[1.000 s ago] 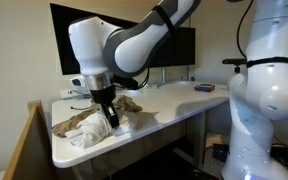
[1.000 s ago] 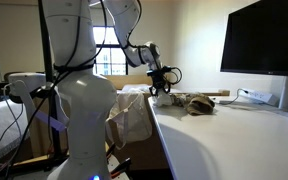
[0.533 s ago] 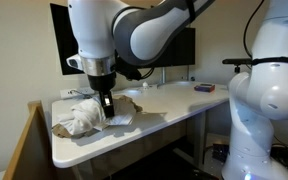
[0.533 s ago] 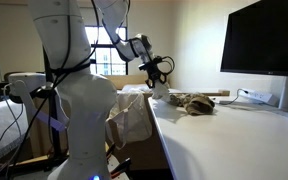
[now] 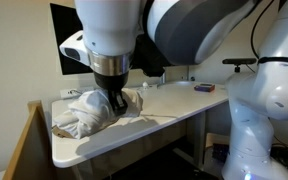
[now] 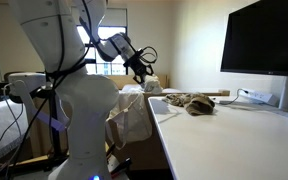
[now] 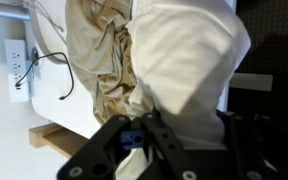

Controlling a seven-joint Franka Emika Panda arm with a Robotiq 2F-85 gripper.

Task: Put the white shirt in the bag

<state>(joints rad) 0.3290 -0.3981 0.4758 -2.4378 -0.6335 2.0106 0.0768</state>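
My gripper is shut on the white shirt and holds a bunched part of it lifted off the white table, near the table's end. In an exterior view the gripper hangs over that end with the shirt below it, just above the pale open bag that stands beside the table. In the wrist view the shirt fills the space between the black fingers.
A tan cloth lies crumpled on the table behind the shirt; it also shows in the wrist view. A black monitor stands at the back. A small flat object lies further along the table. A wooden panel stands at the table's end.
The gripper has moved across the table toward its long front edge and the bag, rising a little, and has dragged the white shirt away from the tan cloth.
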